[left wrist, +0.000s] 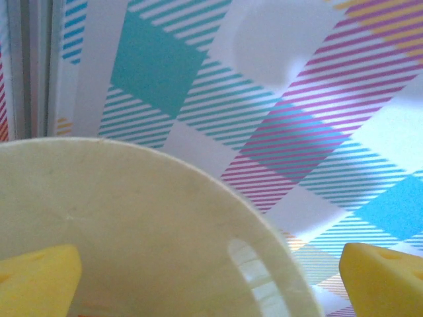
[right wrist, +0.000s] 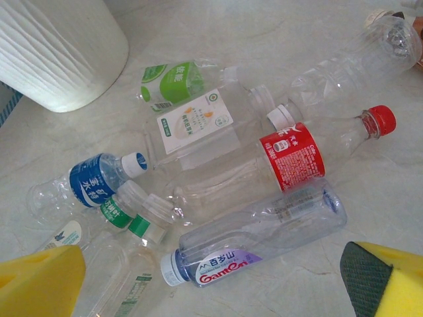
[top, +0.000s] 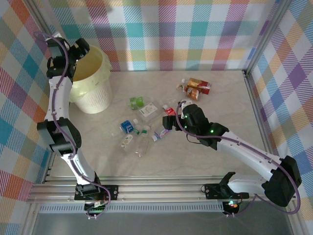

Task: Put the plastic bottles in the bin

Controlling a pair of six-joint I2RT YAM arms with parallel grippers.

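The pale-yellow bin (top: pixel 93 81) stands at the back left. My left gripper (top: pixel 78 53) hangs over its mouth. In the left wrist view the bin's inner wall (left wrist: pixel 132 218) lies below the left gripper (left wrist: pixel 211 281), whose yellow pads (left wrist: pixel 36 281) stand wide open with nothing between them. Several plastic bottles (top: pixel 142 128) lie scattered mid-table. My right gripper (top: pixel 177 117) hovers at their right edge, open and empty. Under the right gripper (right wrist: pixel 211 284) lies a clear purple-labelled bottle (right wrist: pixel 258 238), with a red-labelled bottle (right wrist: pixel 291 158) just beyond.
More bottles lie around: white-labelled (right wrist: pixel 195 122), green-labelled (right wrist: pixel 172 82), blue-labelled (right wrist: pixel 92 185) and a plain clear one (right wrist: pixel 350 66). Orange-labelled bottles (top: pixel 198 87) sit at the back right. The bin's ribbed white body (right wrist: pixel 59 46) stands at the far left. Checked walls enclose the table.
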